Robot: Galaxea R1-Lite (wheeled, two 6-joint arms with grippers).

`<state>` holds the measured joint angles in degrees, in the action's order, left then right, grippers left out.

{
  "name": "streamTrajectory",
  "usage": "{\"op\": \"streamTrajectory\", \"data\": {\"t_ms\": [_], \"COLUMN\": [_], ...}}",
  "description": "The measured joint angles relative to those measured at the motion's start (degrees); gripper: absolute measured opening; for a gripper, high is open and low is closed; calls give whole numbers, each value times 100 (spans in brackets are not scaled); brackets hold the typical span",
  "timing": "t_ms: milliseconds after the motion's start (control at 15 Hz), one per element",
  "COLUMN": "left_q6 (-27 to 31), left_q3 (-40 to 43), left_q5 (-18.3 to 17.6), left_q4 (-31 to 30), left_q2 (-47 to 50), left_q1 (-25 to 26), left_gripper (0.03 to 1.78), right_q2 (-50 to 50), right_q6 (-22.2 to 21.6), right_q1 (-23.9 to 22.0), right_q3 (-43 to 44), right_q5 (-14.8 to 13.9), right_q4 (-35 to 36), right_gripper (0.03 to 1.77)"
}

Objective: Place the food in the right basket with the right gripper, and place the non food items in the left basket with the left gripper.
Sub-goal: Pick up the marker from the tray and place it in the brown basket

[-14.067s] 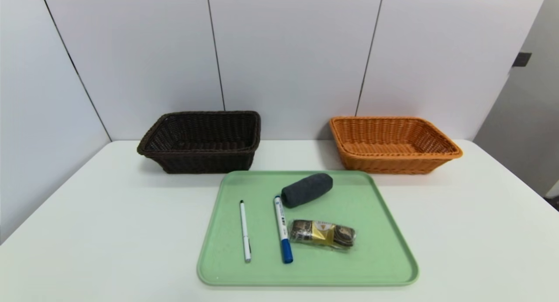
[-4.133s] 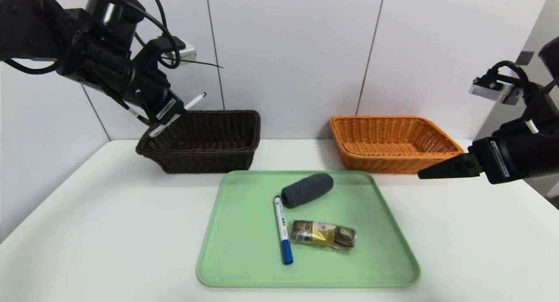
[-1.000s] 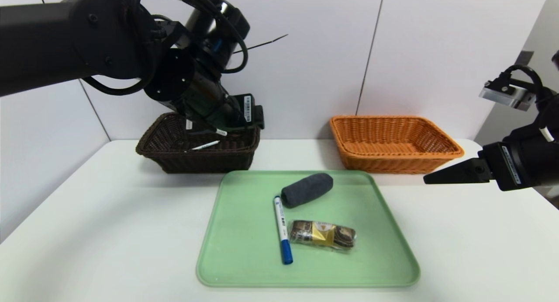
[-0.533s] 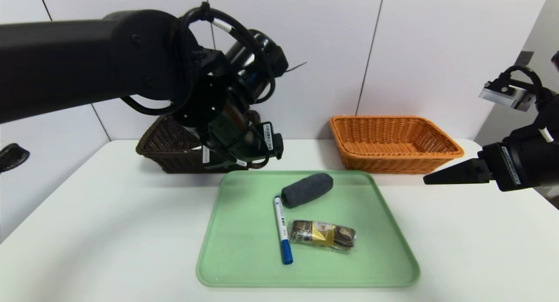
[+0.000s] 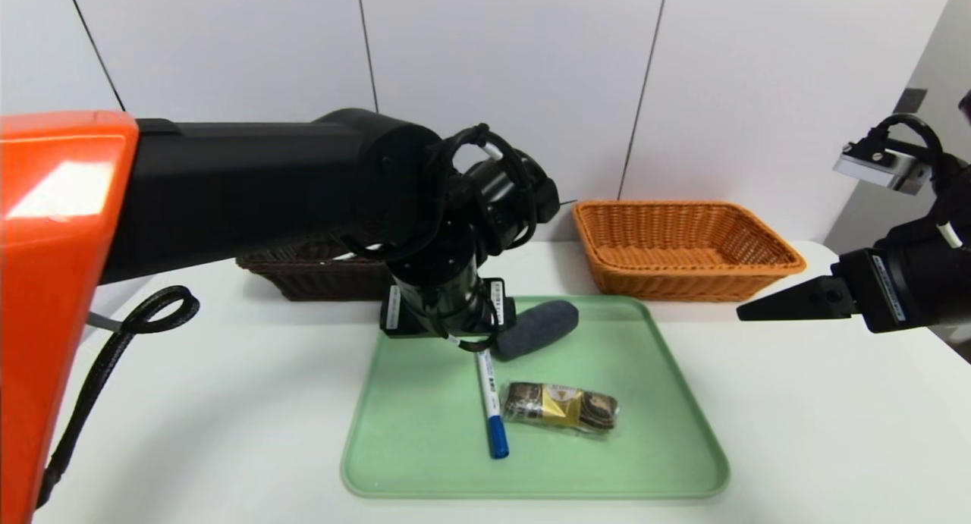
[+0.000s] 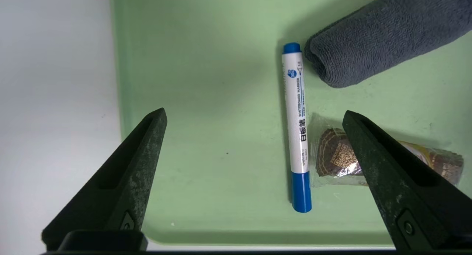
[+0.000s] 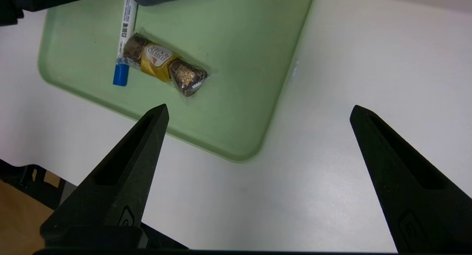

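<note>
On the green tray (image 5: 410,433) lie a blue-capped white marker (image 5: 489,399), a rolled grey towel (image 5: 540,327) and a clear-wrapped pack of chocolates (image 5: 561,406). My left gripper (image 6: 254,113) hangs open above the tray's far left part. In its wrist view the marker (image 6: 297,129) lies between the fingers, close to one of them, and the chocolates (image 6: 333,157) sit partly behind that finger. My right gripper (image 7: 259,107) is open and empty over the bare table, right of the tray. The dark brown left basket (image 5: 303,270) is mostly hidden behind my left arm. The orange right basket (image 5: 683,281) holds nothing.
Both baskets stand against the white wall at the back of the white table (image 5: 190,403). My left arm stretches across the table's left half. The tray's near right corner (image 7: 239,155) lies close to the right gripper.
My left arm has swung from over the dark basket down to the tray's far left part, its gripper open, leaving the white pen in the basket. The right arm has moved too.
</note>
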<state>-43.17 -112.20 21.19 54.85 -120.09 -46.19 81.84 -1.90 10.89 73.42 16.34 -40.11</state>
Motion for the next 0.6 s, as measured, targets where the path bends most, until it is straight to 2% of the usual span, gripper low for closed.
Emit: {"op": "streamTrajectory", "data": {"t_ms": [600], "left_q6": [-261], "left_q3": [-17], "left_q5": [-40], "left_q4": [149], "left_q2": [-439], "left_q1": [-127], "left_gripper": [169], "right_q2": [-9], "right_q6": [6], "right_q1": [-34], "right_q3": [-49], "right_q5": [83], "right_q4": [0], "right_gripper": [170]}}
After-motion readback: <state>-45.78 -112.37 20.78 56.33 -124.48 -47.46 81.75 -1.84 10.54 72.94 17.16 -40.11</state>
